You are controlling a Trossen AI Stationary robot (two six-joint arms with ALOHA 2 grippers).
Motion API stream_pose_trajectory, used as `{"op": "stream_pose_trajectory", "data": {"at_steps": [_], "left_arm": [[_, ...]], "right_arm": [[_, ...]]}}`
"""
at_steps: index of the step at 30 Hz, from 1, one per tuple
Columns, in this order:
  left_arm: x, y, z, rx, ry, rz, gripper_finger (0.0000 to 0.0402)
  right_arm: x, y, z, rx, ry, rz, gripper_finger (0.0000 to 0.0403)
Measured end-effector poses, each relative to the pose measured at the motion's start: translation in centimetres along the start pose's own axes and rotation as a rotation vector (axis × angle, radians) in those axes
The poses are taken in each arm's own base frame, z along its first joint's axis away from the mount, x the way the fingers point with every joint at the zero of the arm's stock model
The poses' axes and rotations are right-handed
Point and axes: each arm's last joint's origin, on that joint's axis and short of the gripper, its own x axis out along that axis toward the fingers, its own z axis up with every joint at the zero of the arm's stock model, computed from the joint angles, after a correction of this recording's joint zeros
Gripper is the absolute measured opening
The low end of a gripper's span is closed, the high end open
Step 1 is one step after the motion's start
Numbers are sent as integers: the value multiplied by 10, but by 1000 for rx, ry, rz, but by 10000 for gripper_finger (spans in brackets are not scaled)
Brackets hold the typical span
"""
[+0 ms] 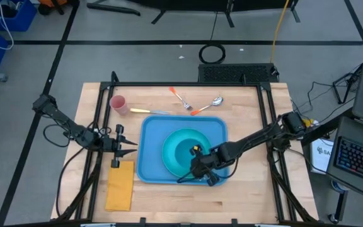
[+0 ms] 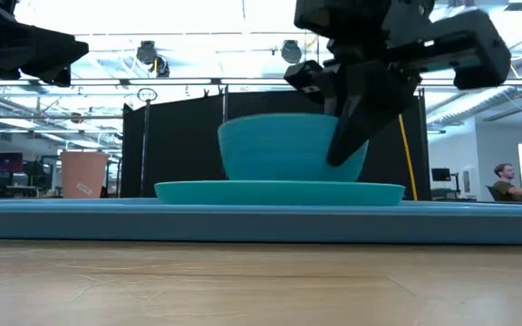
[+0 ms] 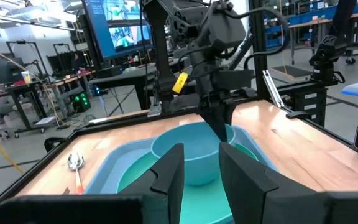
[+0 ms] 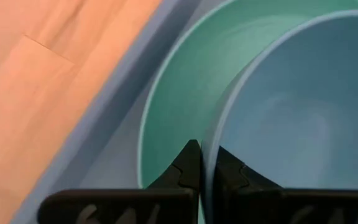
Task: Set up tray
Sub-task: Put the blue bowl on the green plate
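Observation:
The light-blue tray (image 1: 146, 151) lies at the table's middle. On it rests a round teal plate (image 2: 198, 192), and over the plate's middle is a blue-teal bowl (image 2: 270, 145), upright. My right gripper (image 4: 205, 163) is shut on the bowl at its near-right side (image 1: 197, 161). My left gripper (image 3: 201, 177) waits level just off the tray's left edge (image 1: 128, 146), open, with nothing between its fingers. My right gripper pinches the bowl's rim (image 4: 207, 146) on the near-right side, one finger inside the bowl (image 4: 232, 171) and one outside over the plate (image 4: 188, 165). The fingers slant down from the table's right side. The bowl stands level, its base at the plate; I cannot tell whether it rests there.
A yellow-orange napkin (image 1: 120, 184) lies near the front left, beside the tray. A pink cup (image 1: 118, 103) stands at the far left, with a knife (image 1: 149, 112), a fork (image 1: 180, 98) and a spoon (image 1: 208, 104) beyond the tray. Bare wood shows to the tray's right.

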Motion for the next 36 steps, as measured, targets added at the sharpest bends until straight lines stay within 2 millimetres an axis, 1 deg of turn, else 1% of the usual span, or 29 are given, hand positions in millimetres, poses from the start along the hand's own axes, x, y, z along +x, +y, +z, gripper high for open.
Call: {"op": "stream_pose_trajectory", "data": {"at_steps": [5,16,22,25,29,36], "left_arm": [[0,0,0,-3,0,0,106],[0,0,0,-2,0,0,106],[0,0,0,-2,0,0,106],[0,0,0,-2,0,0,106],[0,0,0,-3,-1,0,106],[0,0,0,1,-1,0,106]], "right_arm": [[0,-3,0,-7,-5,-9,0],[1,-20,-2,12,-21,-32,0],[1,-20,-2,14,-24,-29,0],[2,-18,-3,13,-41,17,1],[4,-18,-6,11,-11,-1,1],[4,-18,-6,14,-19,-5,3]]}}
